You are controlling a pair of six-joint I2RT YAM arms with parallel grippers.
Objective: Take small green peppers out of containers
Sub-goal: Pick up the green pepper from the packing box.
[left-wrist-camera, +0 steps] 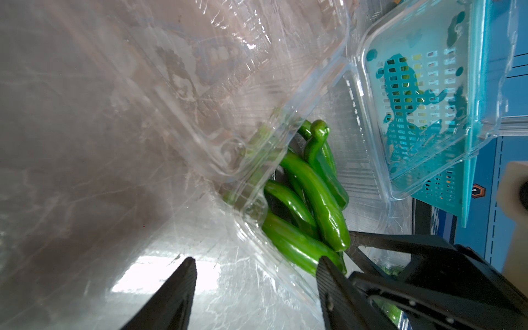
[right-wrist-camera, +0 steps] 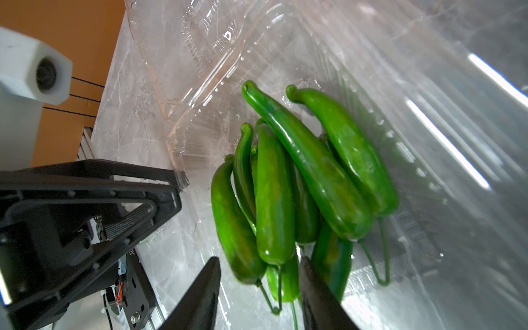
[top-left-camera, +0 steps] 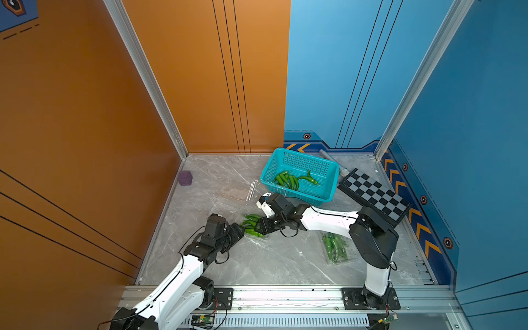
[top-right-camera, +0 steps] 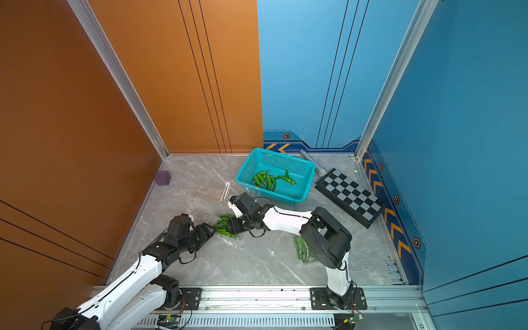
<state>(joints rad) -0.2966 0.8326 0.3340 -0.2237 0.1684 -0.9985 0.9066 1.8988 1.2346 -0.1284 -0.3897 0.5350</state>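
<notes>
Sitting low over the grey marble-patterned bench [top-left-camera: 271,265] w/ both arms, meeting from opposite sides at the open clear plastic clamshell tray [right-wrist-camera: 414,160] near bench ctr. Showing the left end effector [left-wrist-camera: 256,260] w/ jaws well apart, clear tray plastic lying btwn the fingers, nothing visibly clamped. Showing the right end effector [right-wrist-camera: 258,263] approx half open, straddling the stem ends of a couple of peppers; can't tell whether pinching or just flanking. Lying heaped inside that tray, right btwn the two end effectors: a bunch of slim glossy bright-green chili peppers [right-wrist-camera: 285,185], thin stems pointing toward the right end effector. Lying further back, in the teal perforated plastic basket [top-left-camera: 308,197] at the far side of the bench: more green peppers [top-left-camera: 288,180], a loose handful. Resting on the right arm's side, well apart from the open tray: a second clear clamshell tray [top-left-camera: 347,257] w/ peppers under its lid. Lying spread btwn open tray and basket: a third clear clamshell tray [top-left-camera: 228,200], appearing empty. Also lying around: black-and-grey folding chessboard [top-left-camera: 374,194] just beside the basket, grey stick-like object [top-left-camera: 331,160] behind it, small purple cube [top-left-camera: 185,178] by the orange wall.
</notes>
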